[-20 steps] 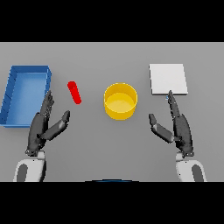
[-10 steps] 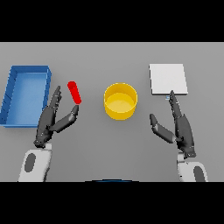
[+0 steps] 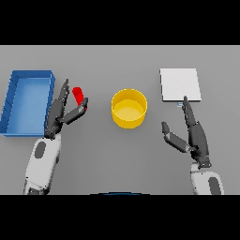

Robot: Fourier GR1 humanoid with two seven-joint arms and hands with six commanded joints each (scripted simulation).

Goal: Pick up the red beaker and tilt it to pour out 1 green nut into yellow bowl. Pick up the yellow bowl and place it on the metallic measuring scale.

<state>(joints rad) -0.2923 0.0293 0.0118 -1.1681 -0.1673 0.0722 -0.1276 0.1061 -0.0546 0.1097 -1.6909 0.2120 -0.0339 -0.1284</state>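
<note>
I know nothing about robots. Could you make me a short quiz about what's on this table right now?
1. True or false: the round yellow bowl stands on the flat pale square measuring scale.
2. Which thing lies closest to the left robot hand? A) the small red beaker B) the scale C) the bowl
3. Fill in: the open blue rectangular tray sits on the robot's ____ side.

Key
1. False: the bowl stands on the grey table, apart from the scale.
2. A: the beaker lies between that hand's fingers and thumb, not yet gripped.
3. Left. The right robot hand waits open below the scale.
</note>
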